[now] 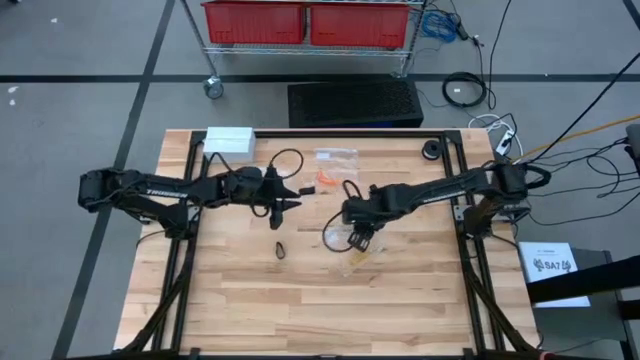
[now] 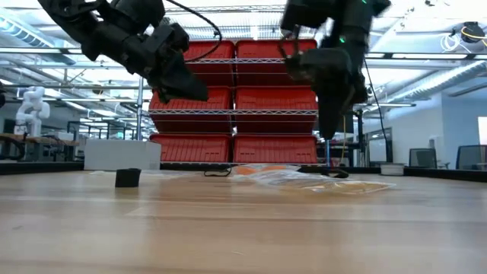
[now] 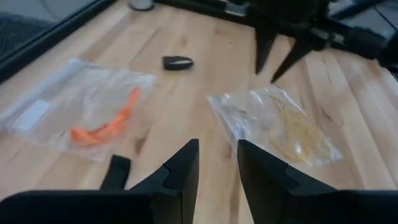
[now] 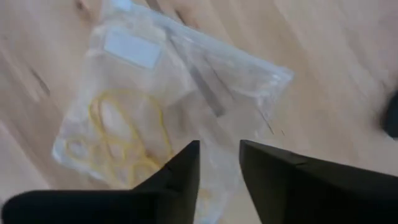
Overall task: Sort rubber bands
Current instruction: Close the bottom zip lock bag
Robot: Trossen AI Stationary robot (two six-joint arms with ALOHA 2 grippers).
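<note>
A clear bag (image 4: 186,81) with tan-yellow rubber bands (image 4: 118,137) inside lies flat on the table right of centre. My right gripper (image 1: 360,238) hangs above it, pointing steeply down, its fingers a little apart with nothing between them. A second clear bag (image 3: 81,106) holds orange-red rubber bands (image 3: 102,127). It lies flat toward the far side, between the two grippers. My left gripper (image 1: 292,203) hovers left of both bags, tipped slightly down, open by a narrow gap and empty. A black rubber band (image 1: 281,249) lies alone on the wood nearer the front edge.
A white box (image 1: 228,138) sits at the far left corner. A black knob (image 1: 432,150) sits at the far right. A small dark object (image 3: 178,62) lies left of the orange bag. Black frame rails (image 1: 186,230) run along both table sides.
</note>
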